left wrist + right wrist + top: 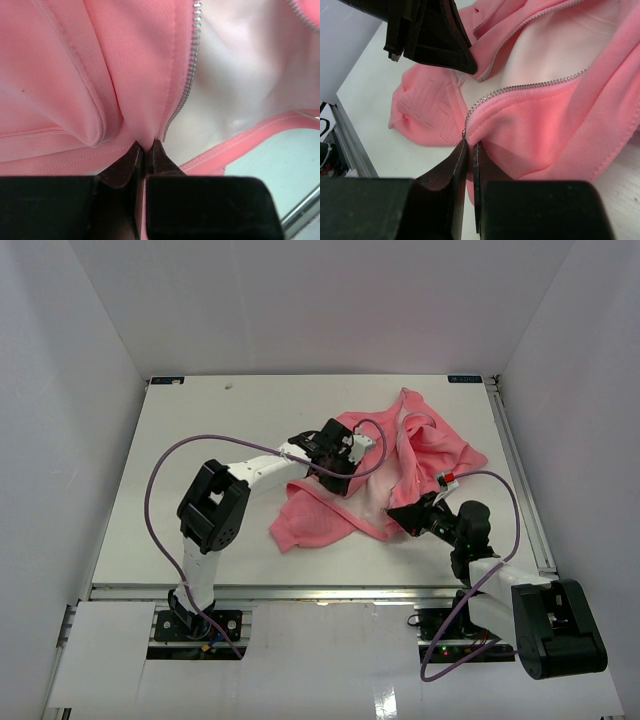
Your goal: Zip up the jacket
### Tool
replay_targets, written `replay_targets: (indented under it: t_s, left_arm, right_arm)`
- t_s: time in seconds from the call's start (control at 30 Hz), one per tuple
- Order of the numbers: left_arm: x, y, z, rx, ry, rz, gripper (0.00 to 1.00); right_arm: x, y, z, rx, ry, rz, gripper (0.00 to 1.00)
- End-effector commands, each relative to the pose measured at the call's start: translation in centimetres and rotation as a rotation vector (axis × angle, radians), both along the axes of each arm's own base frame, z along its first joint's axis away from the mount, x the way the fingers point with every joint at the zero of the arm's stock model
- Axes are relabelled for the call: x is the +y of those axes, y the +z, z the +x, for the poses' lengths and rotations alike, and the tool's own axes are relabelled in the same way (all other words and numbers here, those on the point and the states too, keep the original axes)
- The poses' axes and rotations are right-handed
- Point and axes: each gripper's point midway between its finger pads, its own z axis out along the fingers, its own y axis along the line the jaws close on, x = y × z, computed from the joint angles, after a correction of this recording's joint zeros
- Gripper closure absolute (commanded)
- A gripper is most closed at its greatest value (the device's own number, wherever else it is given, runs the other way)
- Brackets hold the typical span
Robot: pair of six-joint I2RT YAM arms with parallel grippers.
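Observation:
The salmon-pink jacket [440, 455] lies crumpled and unzipped on the right half of the table, its paler lining showing. My left gripper [340, 468] rests on its middle. In the left wrist view it [147, 146] is shut on a fold of the jacket [75, 75] at the lower end of one row of zipper teeth [190, 75]. My right gripper [402, 518] is at the jacket's near edge. In the right wrist view it [470, 144] is shut on the jacket [560, 130] where the other zipper row [520, 89] ends. The left gripper's fingers [435, 40] hang just beyond.
The white table [200, 440] is enclosed by white walls on three sides. A metal rail [522, 470] runs along its right edge and another [300, 592] along the near edge. Purple cables [160, 470] loop from both arms.

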Motion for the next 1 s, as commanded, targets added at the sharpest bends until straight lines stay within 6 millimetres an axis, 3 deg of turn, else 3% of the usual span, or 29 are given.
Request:
replay_targets:
  t_s: [0.0,0.13,0.23,0.37,0.43,0.47,0.57,0.77,0.8,0.83,0.9,0.93,0.97]
  left_arm:
    - [-1.3,7.8,0.5,-0.059,-0.007,-0.248,1.0]
    - [-2.0,9.9,-0.2,-0.038,-0.04,-0.394,1.0]
    - [-2.0,9.8,0.1,-0.043,-0.032,-0.394,0.98]
    - [-1.8,9.3,0.2,-0.044,-0.019,-0.385,0.9]
    - [-1.8,9.2,0.1,-0.043,-0.014,-0.392,0.76]
    - [-1.8,9.1,0.0,-0.04,-0.018,-0.396,0.76]
    - [-1.8,8.8,-0.4,-0.035,-0.037,-0.407,1.0]
    - [-2.4,9.0,-0.8,-0.01,-0.052,-0.441,0.98]
    - [-2.4,9.1,-0.8,-0.011,-0.045,-0.441,0.88]
    - [-2.4,9.2,-0.7,-0.013,-0.034,-0.441,0.57]
    - [-2.4,9.6,-0.5,-0.018,-0.027,-0.446,0.47]
    - [-2.5,9.7,-0.7,-0.013,-0.041,-0.455,0.57]
    - [-2.7,9.7,-0.8,-0.008,-0.05,-0.459,0.9]
  right_arm:
    - [1.1,2.7,0.2,-0.104,0.069,0.038,0.92]
    - [1.2,2.9,0.5,-0.103,0.071,0.036,0.92]
    - [1.2,2.9,0.8,-0.096,0.065,0.029,0.92]
    - [1.6,2.9,0.9,-0.097,0.08,0.029,0.92]
    - [1.6,2.7,0.8,-0.092,0.083,0.026,0.92]
    - [1.6,2.5,0.8,-0.088,0.082,0.024,0.92]
    - [1.6,2.4,0.7,-0.083,0.078,0.022,0.92]
    - [1.5,2.8,0.7,-0.09,0.071,0.019,0.92]
    - [1.6,2.9,0.7,-0.095,0.074,0.02,0.92]
    - [1.5,2.9,0.7,-0.093,0.073,0.02,0.92]
    - [1.6,3.0,0.7,-0.095,0.075,0.02,0.92]
    - [1.6,3.0,0.7,-0.092,0.076,0.02,0.92]
    - [1.6,3.0,0.6,-0.094,0.076,0.02,0.92]
